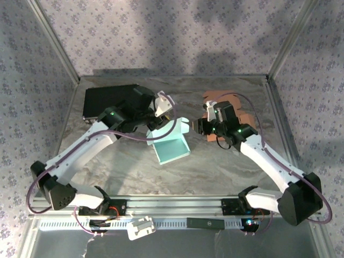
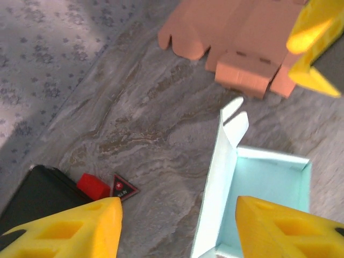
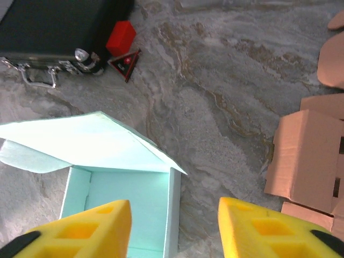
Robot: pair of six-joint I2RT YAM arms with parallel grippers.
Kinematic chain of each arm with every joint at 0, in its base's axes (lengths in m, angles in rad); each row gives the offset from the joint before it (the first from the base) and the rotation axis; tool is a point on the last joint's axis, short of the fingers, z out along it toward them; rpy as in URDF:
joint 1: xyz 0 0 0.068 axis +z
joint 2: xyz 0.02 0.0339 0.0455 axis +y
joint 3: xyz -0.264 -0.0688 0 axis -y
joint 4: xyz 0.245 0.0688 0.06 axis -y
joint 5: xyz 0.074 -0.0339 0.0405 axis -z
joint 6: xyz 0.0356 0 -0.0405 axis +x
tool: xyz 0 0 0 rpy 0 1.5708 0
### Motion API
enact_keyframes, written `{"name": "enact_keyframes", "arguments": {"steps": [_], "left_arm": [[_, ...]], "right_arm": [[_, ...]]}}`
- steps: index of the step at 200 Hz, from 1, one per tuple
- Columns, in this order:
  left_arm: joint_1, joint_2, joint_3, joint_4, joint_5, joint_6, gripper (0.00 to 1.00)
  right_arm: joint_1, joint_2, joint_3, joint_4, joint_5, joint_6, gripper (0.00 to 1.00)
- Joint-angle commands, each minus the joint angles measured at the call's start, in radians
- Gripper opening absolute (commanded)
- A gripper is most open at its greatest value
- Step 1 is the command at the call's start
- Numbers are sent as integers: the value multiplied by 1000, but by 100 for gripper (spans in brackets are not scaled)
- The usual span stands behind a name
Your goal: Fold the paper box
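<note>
- Pale green box sits mid tabletop, between both arms, lid flap standing up.
- Left fingers are spread and empty over its side wall.
- Right fingers are spread too, holding nothing.
- Left arm looks closer to the flap.

A small black-and-red triangular tag is lying on the table, just beside the black case. It is displaying a red mark above a line of tiny lettering that is too small to read.
</note>
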Motion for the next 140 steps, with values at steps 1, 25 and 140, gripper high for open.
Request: {"name": "enact_keyframes", "arguments": {"steps": [1, 25, 140], "left_arm": [[10, -57, 26, -66, -30, -266, 59], [17, -110, -60, -111, -60, -452, 58], [160, -158, -497, 22, 67, -633, 54]], "right_arm": [[-16, -38, -6, 42, 4, -41, 58], [-43, -38, 6, 49, 3, -44, 61], [-88, 69, -166, 324, -277, -421, 59]]}}
